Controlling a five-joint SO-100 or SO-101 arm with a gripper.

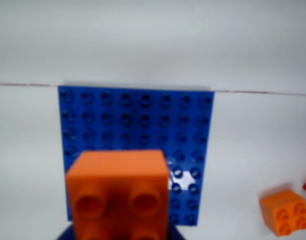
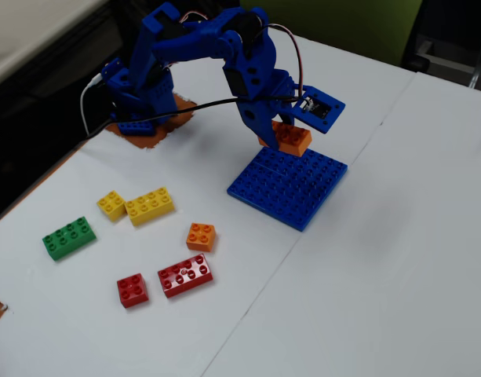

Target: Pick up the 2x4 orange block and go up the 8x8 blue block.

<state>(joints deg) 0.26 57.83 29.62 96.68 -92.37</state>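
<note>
My gripper (image 2: 281, 135) is shut on the 2x4 orange block (image 2: 293, 140) and holds it just above the back edge of the 8x8 blue block (image 2: 291, 188), near the arm. In the wrist view the orange block (image 1: 118, 192) fills the lower middle, studs facing the camera, in front of the blue baseplate (image 1: 138, 120), which lies flat on the white table. Only dark blue tips of the gripper (image 1: 120, 236) show at the bottom edge, on either side of the block.
Loose bricks lie left of the plate in the fixed view: a small orange one (image 2: 201, 236), two red (image 2: 185, 275) (image 2: 133, 290), two yellow (image 2: 149, 205) (image 2: 111, 204) and a green one (image 2: 69, 237). The small orange brick also shows in the wrist view (image 1: 285, 212). The arm's base (image 2: 134, 94) stands at the back left.
</note>
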